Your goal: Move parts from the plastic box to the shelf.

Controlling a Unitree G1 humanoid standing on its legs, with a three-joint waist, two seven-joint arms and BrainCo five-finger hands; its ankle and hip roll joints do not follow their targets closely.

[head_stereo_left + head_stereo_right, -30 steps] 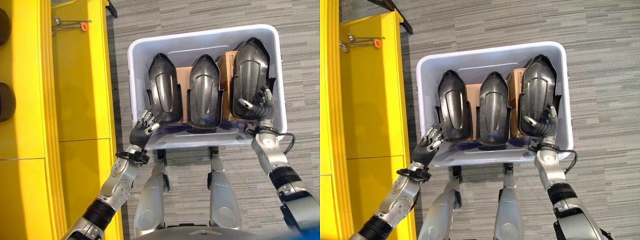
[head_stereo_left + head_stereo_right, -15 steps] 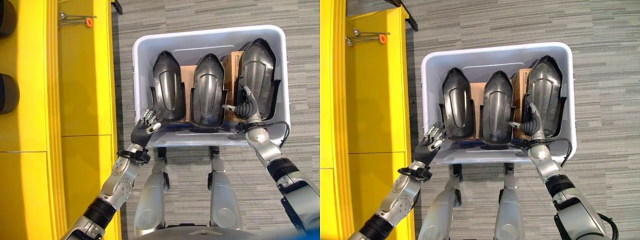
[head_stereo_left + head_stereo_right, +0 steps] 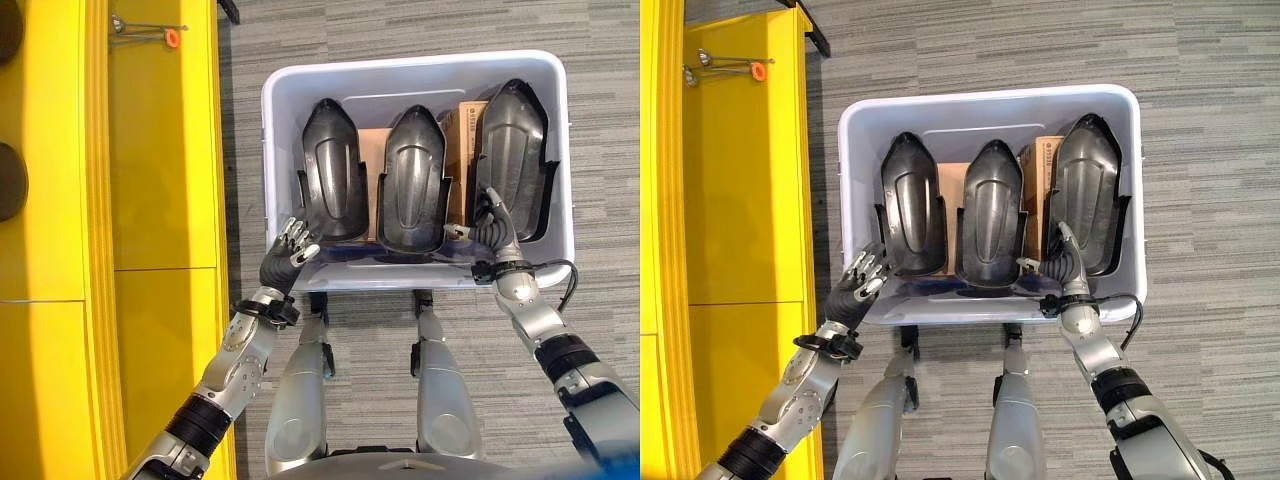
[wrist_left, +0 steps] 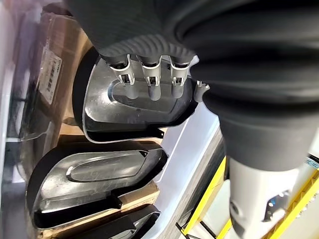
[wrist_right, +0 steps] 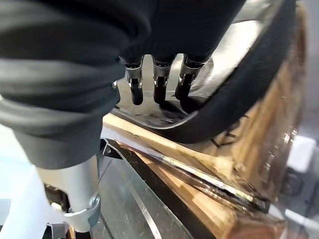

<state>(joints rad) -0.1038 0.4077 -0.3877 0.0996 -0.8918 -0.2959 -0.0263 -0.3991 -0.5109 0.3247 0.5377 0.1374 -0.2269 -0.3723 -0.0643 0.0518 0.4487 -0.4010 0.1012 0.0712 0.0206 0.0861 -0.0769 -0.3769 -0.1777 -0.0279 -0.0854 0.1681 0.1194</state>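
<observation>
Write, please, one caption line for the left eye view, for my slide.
Both hands, left hand and right hand, reach the near side of the plastic box holding three black parts, beside the yellow shelf.

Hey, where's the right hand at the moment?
The right hand is inside the plastic box, at its near right, against the lower end of the rightmost black part.

Glossy black parts (image 3: pixel 411 178); smooth plastic box (image 3: pixel 282 88).
</observation>
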